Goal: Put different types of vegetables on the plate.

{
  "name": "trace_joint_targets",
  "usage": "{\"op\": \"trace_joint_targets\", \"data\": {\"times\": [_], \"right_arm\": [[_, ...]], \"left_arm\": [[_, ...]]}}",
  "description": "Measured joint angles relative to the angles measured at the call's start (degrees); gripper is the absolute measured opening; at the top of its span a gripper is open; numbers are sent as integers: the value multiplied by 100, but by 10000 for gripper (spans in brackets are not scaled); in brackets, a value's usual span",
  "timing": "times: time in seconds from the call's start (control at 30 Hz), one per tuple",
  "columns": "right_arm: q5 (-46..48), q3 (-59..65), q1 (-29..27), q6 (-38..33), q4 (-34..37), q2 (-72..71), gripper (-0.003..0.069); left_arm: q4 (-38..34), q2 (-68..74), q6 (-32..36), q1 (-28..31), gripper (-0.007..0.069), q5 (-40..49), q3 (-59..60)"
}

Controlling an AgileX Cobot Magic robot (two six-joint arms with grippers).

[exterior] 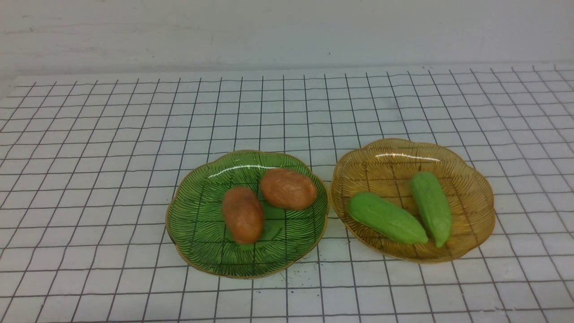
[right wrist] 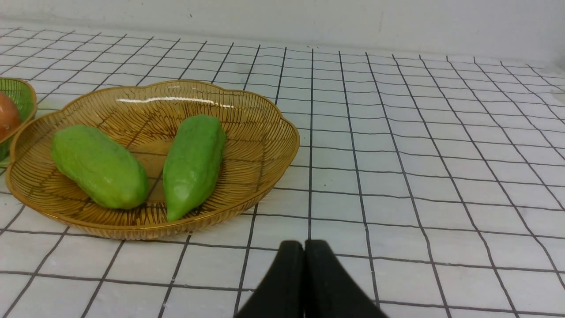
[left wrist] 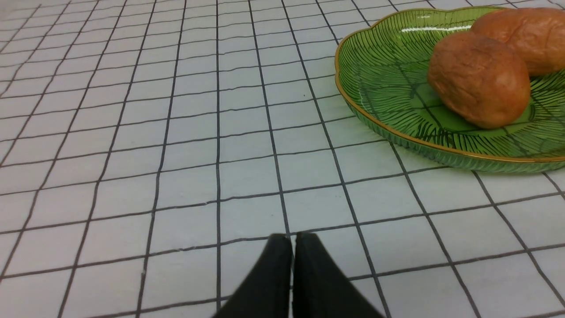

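Observation:
Two orange-brown potatoes (exterior: 242,214) (exterior: 288,189) lie on a green plate (exterior: 193,224) left of centre. Two light green gourds (exterior: 386,217) (exterior: 432,207) lie on an amber plate (exterior: 475,197) to its right. No arm shows in the front view. In the left wrist view my left gripper (left wrist: 293,240) is shut and empty over bare cloth, short of the green plate (left wrist: 379,75) and a potato (left wrist: 479,79). In the right wrist view my right gripper (right wrist: 304,247) is shut and empty, just short of the amber plate (right wrist: 265,132) and its gourds (right wrist: 99,165) (right wrist: 193,163).
A white cloth with a black grid (exterior: 89,157) covers the table. A pale wall (exterior: 287,31) runs along the back edge. The green plate's rim (right wrist: 20,95) shows at the edge of the right wrist view.

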Motion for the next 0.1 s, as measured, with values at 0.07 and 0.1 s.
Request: {"op": "trace_joint_targets", "data": {"times": [0.07, 0.1], "right_arm": [[0, 0, 0, 0, 0, 0, -15], [0, 0, 0, 0, 0, 0, -15]], "left_arm": [[0, 0, 0, 0, -8, 0, 0], [0, 0, 0, 0, -8, 0, 0]]}}
